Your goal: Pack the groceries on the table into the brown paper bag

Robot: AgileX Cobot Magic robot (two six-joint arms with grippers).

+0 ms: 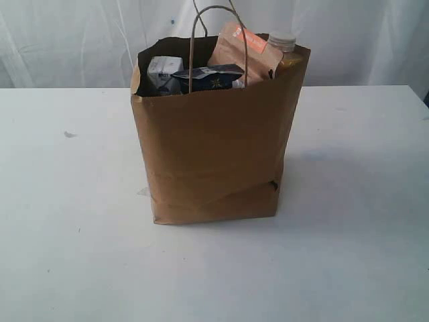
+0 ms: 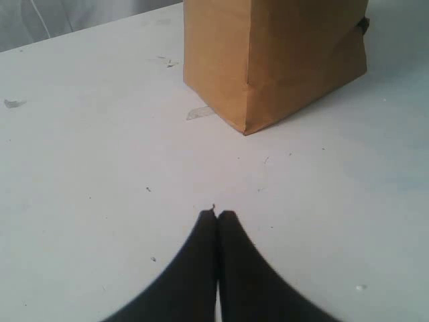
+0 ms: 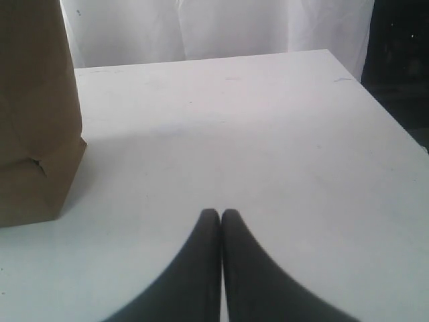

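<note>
Left tool hangs over the white desk with its two dark fingers pressed tip to tip, closed on nothing. The right tool is closed the same way and just as empty. Beyond each of them, well apart from the fingertips, stands the brown paper bag, upright near the middle of the desk with its base flat on the surface. The left wrist view looks at one lower corner of the bag, with a small clear scrap lying on the desk just beside that corner. The right wrist view catches only part of a side wall, creased low down with a small tear at the fold. In the exterior view the bag's mouth is open and groceries show above its rim. A small white-blue carton sits at the left side of the opening. A dark-blue spaghetti pack lies beside it toward the middle. A brown pouch with an orange band leans up out of the bag behind the pack. A white-capped yellow grain bottle stands in the far right corner, its cap just over the rim. Thin loop handles rise above the contents. How deep the items reach inside the bag cannot be seen. Farthest back, a white curtain hangs behind the desk's far edge.
</note>
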